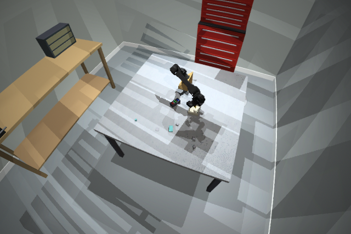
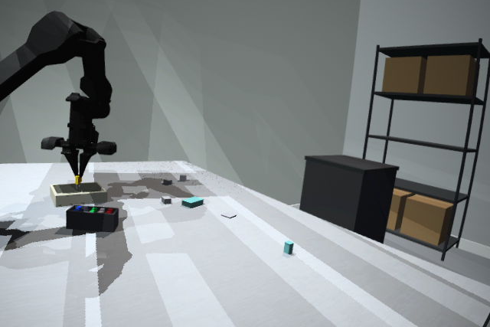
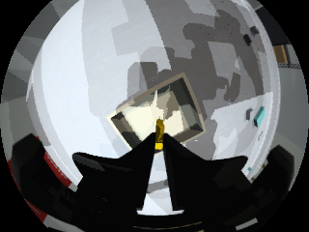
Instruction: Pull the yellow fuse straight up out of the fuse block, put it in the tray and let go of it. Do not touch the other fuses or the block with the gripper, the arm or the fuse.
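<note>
My gripper (image 2: 78, 176) (image 3: 158, 135) points down and is shut on the yellow fuse (image 2: 77, 180) (image 3: 159, 127). The fuse is upright, prongs down, over the tray (image 2: 79, 198) (image 3: 195, 102) (image 1: 192, 113), a cream open box. In the exterior view its lower end shows against the tray's inside; whether it touches the floor of the tray cannot be told. In the wrist view it lies over the tray's near part. The dark fuse block (image 2: 90, 223) (image 1: 174, 104) stands apart from the tray, with blue (image 2: 77, 208), green (image 2: 93, 210), white and red (image 2: 109, 210) fuses in it.
A teal block (image 1: 170, 128) (image 2: 192, 202) (image 3: 260, 116), a grey cube (image 1: 177, 124) (image 2: 166, 200) and a thin flat piece (image 1: 157, 129) (image 2: 228, 215) lie beyond the tray and block. A small teal block (image 1: 135, 119) (image 2: 288, 247) stands farther off. An orange-tan object (image 1: 184, 84) is beside the arm.
</note>
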Controlling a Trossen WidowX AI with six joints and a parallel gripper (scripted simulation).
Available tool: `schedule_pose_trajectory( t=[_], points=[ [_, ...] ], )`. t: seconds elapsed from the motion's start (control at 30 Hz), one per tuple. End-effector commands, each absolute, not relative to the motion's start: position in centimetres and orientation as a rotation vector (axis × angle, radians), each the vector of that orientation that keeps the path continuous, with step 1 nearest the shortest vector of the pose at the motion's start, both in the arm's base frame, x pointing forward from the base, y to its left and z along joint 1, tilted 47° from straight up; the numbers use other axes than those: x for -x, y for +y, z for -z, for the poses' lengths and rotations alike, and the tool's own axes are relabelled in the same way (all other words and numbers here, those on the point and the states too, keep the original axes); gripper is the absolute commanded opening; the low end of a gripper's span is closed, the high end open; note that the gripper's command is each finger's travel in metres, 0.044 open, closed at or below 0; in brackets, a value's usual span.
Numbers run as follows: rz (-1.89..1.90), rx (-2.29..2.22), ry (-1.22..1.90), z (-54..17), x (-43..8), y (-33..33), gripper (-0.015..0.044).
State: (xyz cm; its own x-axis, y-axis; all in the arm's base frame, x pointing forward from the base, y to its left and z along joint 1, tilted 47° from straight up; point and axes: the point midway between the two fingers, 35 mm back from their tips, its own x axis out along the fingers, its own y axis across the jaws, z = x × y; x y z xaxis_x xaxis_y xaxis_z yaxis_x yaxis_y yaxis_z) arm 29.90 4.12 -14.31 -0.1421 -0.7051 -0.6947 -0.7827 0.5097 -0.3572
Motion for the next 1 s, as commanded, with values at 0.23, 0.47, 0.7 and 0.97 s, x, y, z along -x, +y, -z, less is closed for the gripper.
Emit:
schedule_pose_trajectory(
  t=[0.23, 0.47, 0.7, 0.97],
  points=[
    [-0.112, 1.23, 1.883, 14.5, -29.8, 3.9, 0.0157],
    [-0.112, 1.23, 1.883, 14.3, -29.9, 4.1, 0.033],
    [-0.115, 1.236, 1.884, 11.9, -30.3, 6.5, 0.033],
    [-0.117, 1.243, 1.881, 11.9, -30.3, 6.5, 0.033]
  ],
)
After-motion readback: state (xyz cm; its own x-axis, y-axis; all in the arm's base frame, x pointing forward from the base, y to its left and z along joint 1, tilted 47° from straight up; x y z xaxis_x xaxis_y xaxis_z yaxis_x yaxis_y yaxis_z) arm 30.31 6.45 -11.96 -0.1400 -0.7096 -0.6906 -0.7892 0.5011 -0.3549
